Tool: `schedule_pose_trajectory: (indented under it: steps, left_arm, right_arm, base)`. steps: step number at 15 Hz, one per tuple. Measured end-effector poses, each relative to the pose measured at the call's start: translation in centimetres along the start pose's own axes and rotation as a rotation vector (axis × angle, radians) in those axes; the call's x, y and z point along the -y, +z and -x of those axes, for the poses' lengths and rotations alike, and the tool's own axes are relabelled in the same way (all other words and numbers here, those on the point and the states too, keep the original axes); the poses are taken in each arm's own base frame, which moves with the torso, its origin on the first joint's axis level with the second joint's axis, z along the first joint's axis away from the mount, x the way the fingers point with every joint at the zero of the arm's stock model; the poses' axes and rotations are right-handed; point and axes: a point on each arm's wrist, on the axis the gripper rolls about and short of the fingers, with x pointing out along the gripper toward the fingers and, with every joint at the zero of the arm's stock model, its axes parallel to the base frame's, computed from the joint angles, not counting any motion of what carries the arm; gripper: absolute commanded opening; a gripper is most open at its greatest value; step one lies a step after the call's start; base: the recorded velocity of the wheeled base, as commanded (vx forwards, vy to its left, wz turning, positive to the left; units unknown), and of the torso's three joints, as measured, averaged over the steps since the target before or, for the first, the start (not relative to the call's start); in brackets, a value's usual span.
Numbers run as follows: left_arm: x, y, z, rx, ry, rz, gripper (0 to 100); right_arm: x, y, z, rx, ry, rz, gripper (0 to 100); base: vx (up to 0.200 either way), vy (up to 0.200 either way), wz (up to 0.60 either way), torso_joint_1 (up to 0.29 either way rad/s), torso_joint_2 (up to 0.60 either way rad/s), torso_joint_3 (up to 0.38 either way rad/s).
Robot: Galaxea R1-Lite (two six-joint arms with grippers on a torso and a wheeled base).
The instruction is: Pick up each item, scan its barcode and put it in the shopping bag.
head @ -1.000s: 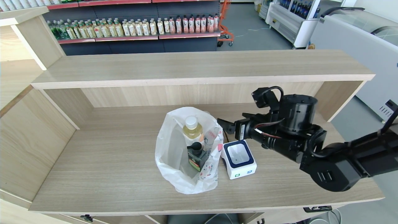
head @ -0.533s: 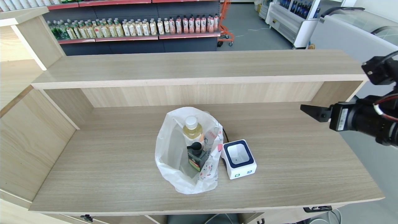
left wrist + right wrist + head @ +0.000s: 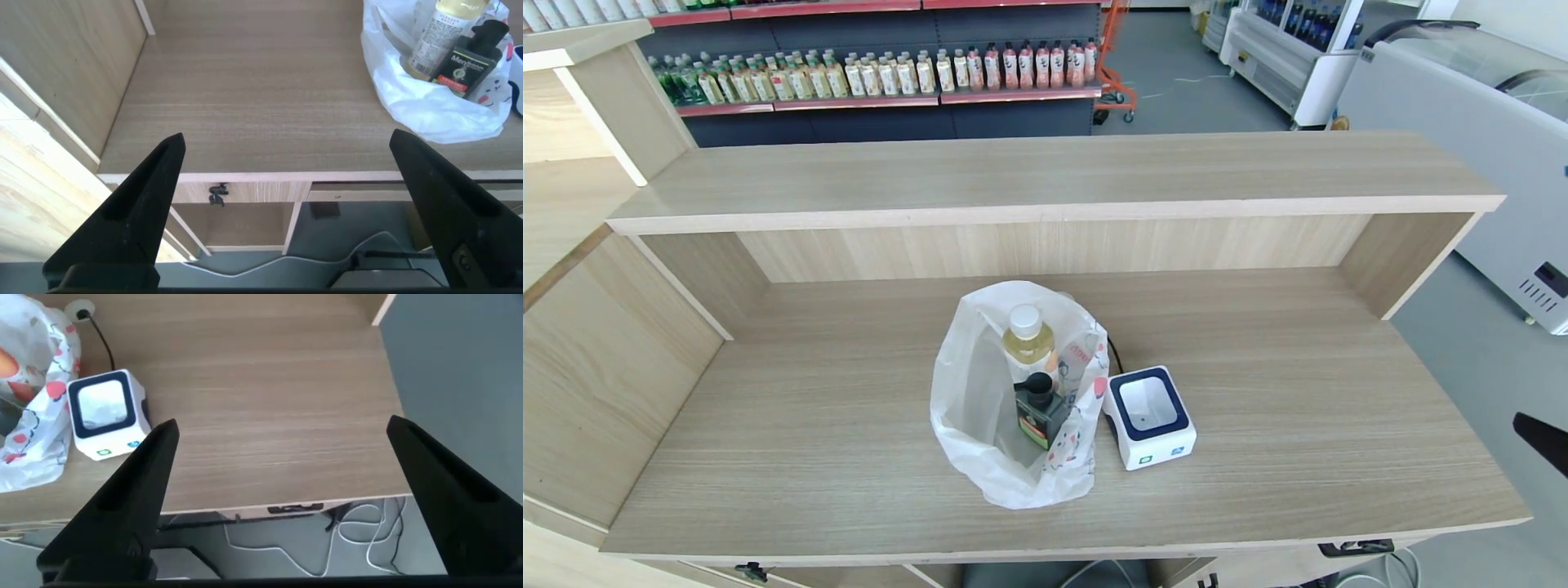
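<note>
Shopping bag (image 3: 980,425) holding tea bottle (image 3: 1027,336) and pump bottle (image 3: 1039,415), barcode scanner (image 3: 1150,418) just beside, left gripper (image 3: 288,145) and right gripper (image 3: 282,429) spread wide, empty.

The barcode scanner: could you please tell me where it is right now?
In the head view the barcode scanner stands on the wooden counter, immediately right of the white shopping bag.

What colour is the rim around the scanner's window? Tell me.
Dark blue; the scanner shows best in the head view.
</note>
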Motion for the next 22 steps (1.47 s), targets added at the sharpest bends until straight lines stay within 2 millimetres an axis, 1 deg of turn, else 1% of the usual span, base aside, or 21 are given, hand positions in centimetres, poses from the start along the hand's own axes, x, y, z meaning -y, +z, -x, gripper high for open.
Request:
schedule_pose_trajectory:
  steps: [2,7,9,12,14,18,22]
  left_arm:
    - [0.0,0.0,0.0,0.000,0.000,0.000,100]
    - [0.0,0.0,0.0,0.000,0.000,0.000,100]
    - [0.0,0.0,0.0,0.000,0.000,0.000,100]
    - [0.0,0.0,0.0,0.000,0.000,0.001,100]
    - [0.0,0.0,0.0,0.000,0.000,0.001,100]
    - [0.0,0.0,0.0,0.000,0.000,0.001,100]
    - [0.0,0.0,0.0,0.000,0.000,0.001,100]
  right_arm:
    - [0.4,-1.9,1.3,0.006,0.034,-0.001,100]
    - [0.4,-7.7,4.5,0.067,-0.021,0.012,100]
    - [0.3,-10.1,5.3,0.095,-0.048,0.014,100]
    - [0.1,-12.9,5.8,0.105,-0.080,0.001,100]
    - [0.1,-14.1,6.1,0.091,-0.060,0.000,100]
    - [0.1,-14.5,6.6,0.156,-0.036,-0.013,100]
    - [0.1,-14.5,6.7,0.174,-0.034,-0.018,100]
  base:
    - [0.000,0.000,0.00,0.000,0.00,0.000]
    - [0.000,0.000,0.00,0.000,0.00,0.000]
    - [0.000,0.000,0.00,0.000,0.00,0.000]
    - [0.000,0.000,0.00,0.000,0.00,0.000]
    - [0.000,0.000,0.00,0.000,0.00,0.000]
    - [0.000,0.000,0.00,0.000,0.00,0.000]
    - [0.000,0.000,0.00,0.000,0.00,0.000]
